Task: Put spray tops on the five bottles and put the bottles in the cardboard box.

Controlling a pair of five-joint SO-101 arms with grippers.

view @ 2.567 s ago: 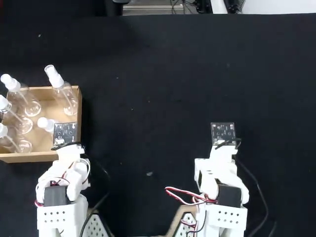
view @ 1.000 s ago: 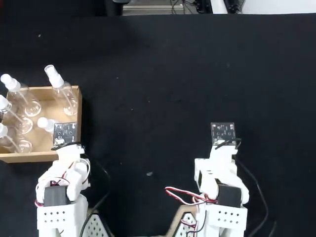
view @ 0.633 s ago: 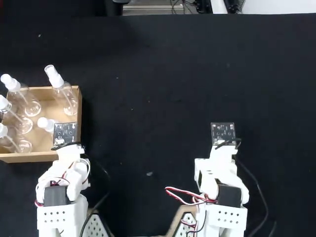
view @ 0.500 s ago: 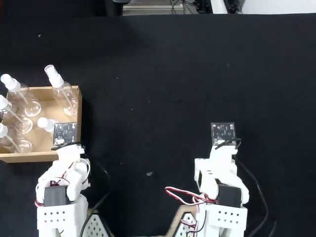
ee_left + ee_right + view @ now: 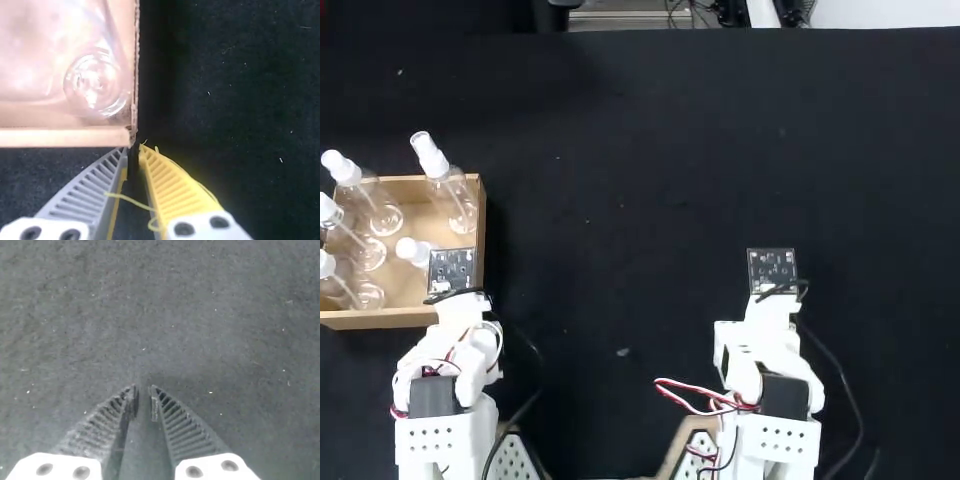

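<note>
In the high view, the cardboard box [image 5: 477,215] stands at the left edge of the black table [image 5: 670,150]. Five clear bottles [image 5: 455,200] stand inside it, each with a white spray top. Both arms are folded at the near edge, the left arm [image 5: 450,345] just beside the near right corner of the box and the right arm [image 5: 765,345] well apart from it. To my judgement the task is almost complete, and what remains is only to check that every top sits straight. Red and white cables [image 5: 690,395] lie between the arm bases.

In the left wrist view, the left gripper [image 5: 134,150] is clenched and grasps nothing. Its tips are just beside the box corner [image 5: 131,131], and one bottle stands behind the wall. If this arm lifts, it should first go away from the box, because this corner stands in the way and a push could shift the box.

In the right wrist view, the right gripper [image 5: 143,390] is also clenched with nothing in it, over bare cloth.
</note>
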